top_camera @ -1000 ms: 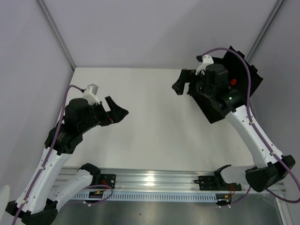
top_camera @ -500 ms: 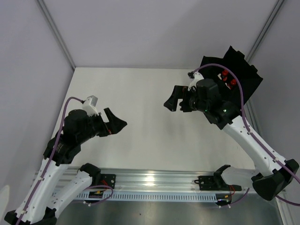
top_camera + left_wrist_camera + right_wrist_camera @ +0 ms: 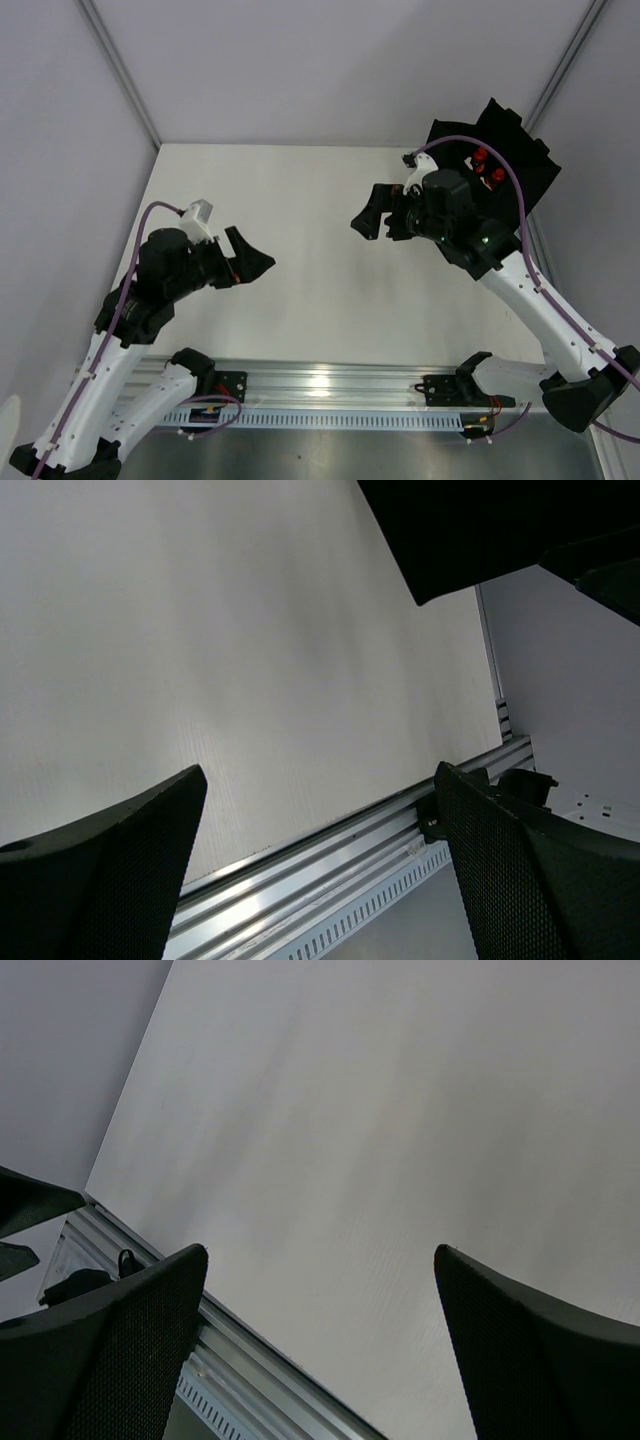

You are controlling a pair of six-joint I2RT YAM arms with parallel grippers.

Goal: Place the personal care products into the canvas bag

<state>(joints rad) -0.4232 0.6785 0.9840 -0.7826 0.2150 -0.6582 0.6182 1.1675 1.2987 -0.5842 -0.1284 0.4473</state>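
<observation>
Pale lilac walls close in a white surface (image 3: 300, 200) on which I can see no loose bottles. The canvas bag (image 3: 520, 150) slumps at the upper right of the overhead view, half off the surface's far right corner. Two red bottle tops (image 3: 481, 156) show inside it. Whatever else lies in there is hidden by the dark fabric.

A second ago the right arm stood over the bag and covered its mouth. It has since drawn back toward the middle of the frame, and the right gripper (image 3: 370, 212) now hangs over bare surface with its jaws spread wide and nothing between them. The left gripper (image 3: 252, 252), at the lower left, is just as wide and empty and has barely shifted.

I take the pull-back as a retreat after a drop, so the packing looks finished or nearly so.
</observation>
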